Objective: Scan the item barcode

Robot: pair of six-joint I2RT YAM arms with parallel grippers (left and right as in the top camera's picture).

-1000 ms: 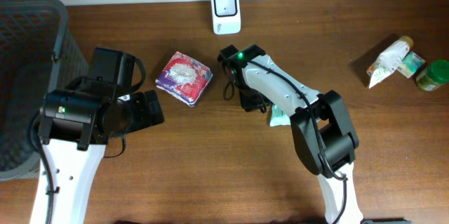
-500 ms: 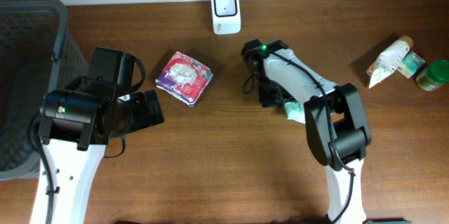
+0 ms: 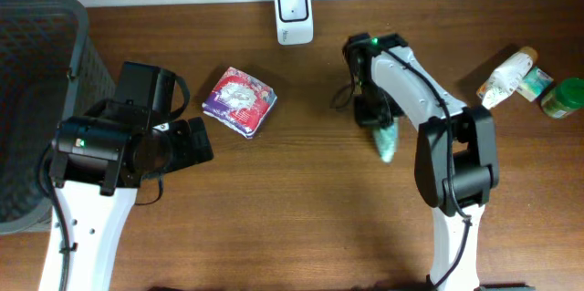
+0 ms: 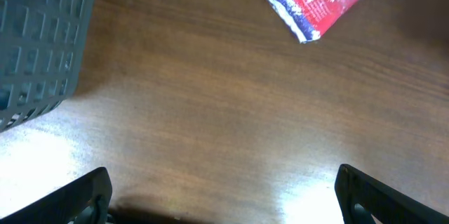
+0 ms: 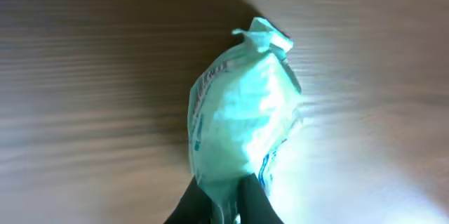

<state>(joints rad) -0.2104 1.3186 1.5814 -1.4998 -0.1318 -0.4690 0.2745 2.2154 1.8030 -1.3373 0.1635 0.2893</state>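
Observation:
A pale green packet hangs from my right gripper, which is shut on its lower edge; the packet's crimped top points away from the camera. From overhead the green packet sticks out below the right gripper, to the right of the table's middle. The white barcode scanner stands at the back edge, up and to the left of it. My left gripper is open over bare wood with nothing between its fingers. A purple and red packet lies just beyond it.
A dark mesh basket fills the left end of the table. At the far right lie a white and green pouch, a small box and a green jar.
My right arm has swung to the right, taking the green packet along, and its jaws have closed on the packet. The left arm has not moved.

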